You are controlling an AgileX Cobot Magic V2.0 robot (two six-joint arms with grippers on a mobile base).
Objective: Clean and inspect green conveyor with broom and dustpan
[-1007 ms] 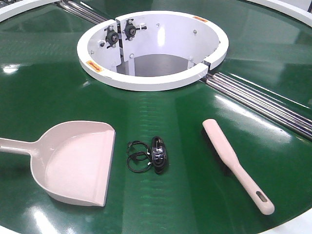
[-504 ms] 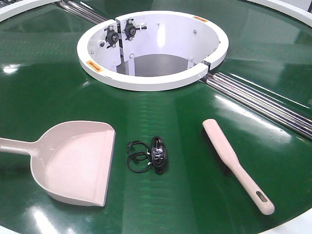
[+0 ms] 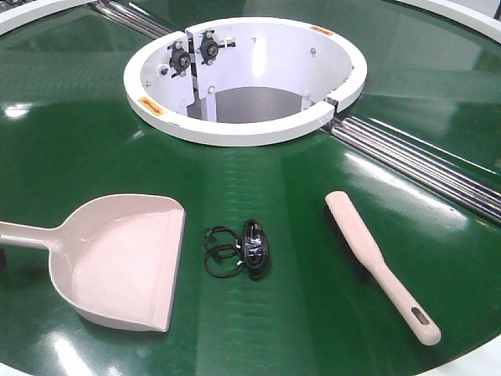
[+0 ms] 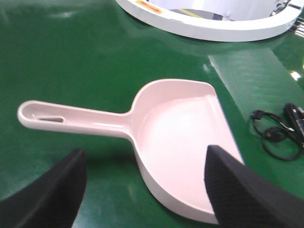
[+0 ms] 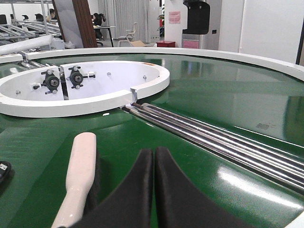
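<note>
**Front view.** The green conveyor (image 3: 78, 133) fills the frame, glossy and marked by light reflections. A white hub ring (image 3: 235, 129) is set at upper centre, and steel roller strips (image 3: 415, 164) run from its right side toward the right border. The dustpan (image 3: 117, 266) lies flat on the belt at lower left, mouth turned to the right and handle reaching the left border. The broom (image 3: 368, 254) lies at lower right, bristles down, head toward the hub and slotted handle end nearest the lower right corner. A black cable bundle (image 3: 239, 251) lies between the two, just beside the dustpan's mouth and apart from the broom.

**Left wrist view.** The left gripper (image 4: 143, 151) is spread wide, with one black finger (image 4: 47, 190) at each lower corner of the frame and nothing held. The dustpan lies beyond the fingers, with the junction of handle and scoop in line with the gap. The right-hand finger overlaps the corner of the pan's mouth in the picture, and contact cannot be determined. The cable bundle is seen at the right border.

**Right wrist view.** The right gripper (image 5: 153, 154) is closed, its fingers pressed together with nothing between them. The broom lies on the belt just to the left of the fingers, with dark bristles visible along its near side. Whether it touches the fingers cannot be told. The roller strips pass to the right, and the hub ring stands beyond.
</note>
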